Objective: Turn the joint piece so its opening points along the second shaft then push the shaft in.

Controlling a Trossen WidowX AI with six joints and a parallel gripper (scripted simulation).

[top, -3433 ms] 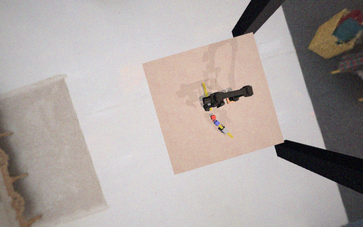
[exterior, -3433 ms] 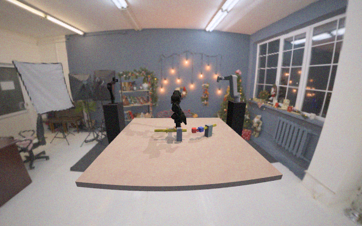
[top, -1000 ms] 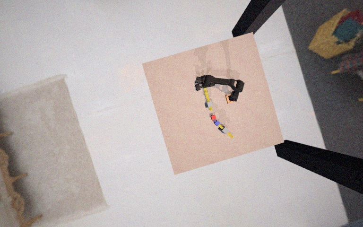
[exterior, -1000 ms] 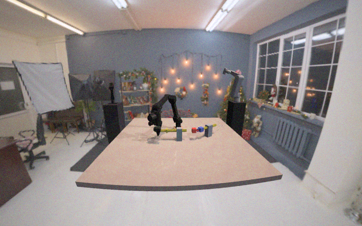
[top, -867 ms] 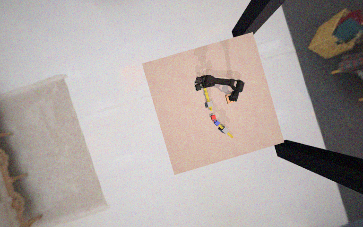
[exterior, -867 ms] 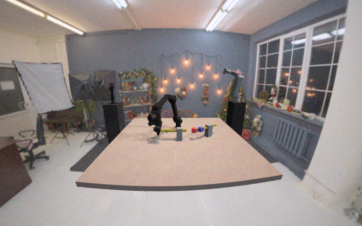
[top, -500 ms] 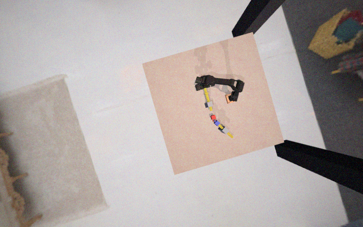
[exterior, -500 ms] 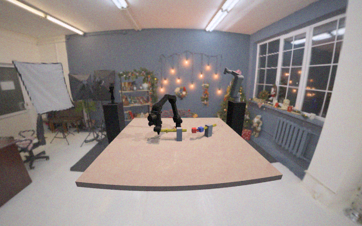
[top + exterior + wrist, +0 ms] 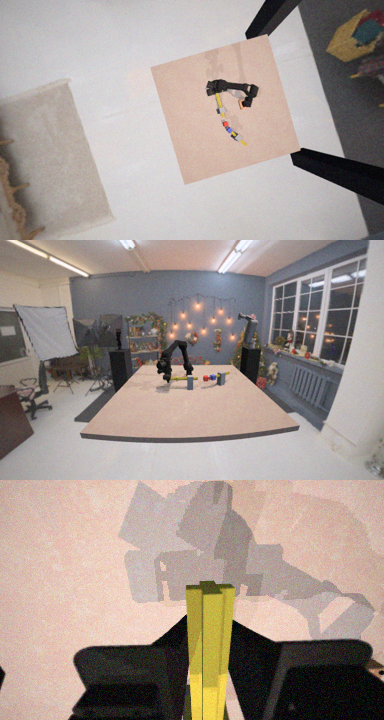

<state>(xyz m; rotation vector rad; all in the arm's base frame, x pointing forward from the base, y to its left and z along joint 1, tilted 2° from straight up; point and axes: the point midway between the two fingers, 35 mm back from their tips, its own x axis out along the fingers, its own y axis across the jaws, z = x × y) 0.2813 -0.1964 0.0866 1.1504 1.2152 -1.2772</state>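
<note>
My gripper [image 9: 216, 92] [image 9: 168, 378] [image 9: 203, 618] is shut on the outer end of the yellow second shaft [image 9: 218, 100] [image 9: 181, 378] [image 9: 212, 650], with one finger on each side. The shaft runs through its grey block [image 9: 222, 110] [image 9: 190, 382]. Its other end is a short gap from the red joint piece [image 9: 225, 124] [image 9: 205, 378], which looks roughly in line with it. The blue hinge part [image 9: 229, 130] [image 9: 213, 377] links the red piece to the yellow first shaft [image 9: 243, 143] [image 9: 227, 373], fixed in the other grey block [image 9: 238, 138] [image 9: 221, 379]. The red piece's opening is too small to see.
The arm's orange base plate [image 9: 240, 104] is on the pinkish table top [image 9: 195, 158] [image 9: 184, 415], to one side of the second shaft. Two black pillars [image 9: 120, 367] [image 9: 250, 364] stand beyond the table edges. Shadows of the arm lie around the gripper.
</note>
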